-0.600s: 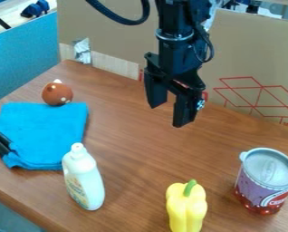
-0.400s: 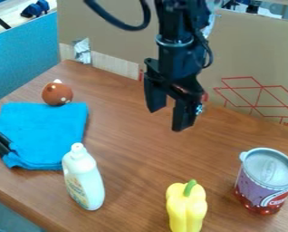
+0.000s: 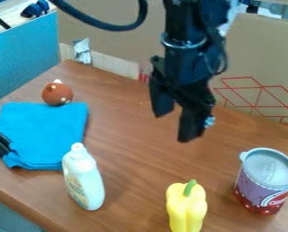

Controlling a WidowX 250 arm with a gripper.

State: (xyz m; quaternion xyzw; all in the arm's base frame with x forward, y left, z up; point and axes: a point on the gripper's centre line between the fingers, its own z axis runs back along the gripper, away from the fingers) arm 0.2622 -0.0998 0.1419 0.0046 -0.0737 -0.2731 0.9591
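Blue cloth lay by table's left edge, spotted ball just behind; white bottle stood near front edge, cardboard along back.

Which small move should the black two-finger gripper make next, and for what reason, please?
Perhaps ease the black two-finger gripper toward the yellow, green-stemmed bell pepper: the fingers are apart, hold nothing, and hang above the brown wooden table, beyond the pepper.

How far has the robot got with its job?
Done, maybe: nothing yet; the blue cloth lies folded. In hand: nothing; the gripper hangs open and empty above the table. Left, it seems: any grasping, since the yellow pepper, white bottle and can all stand untouched.
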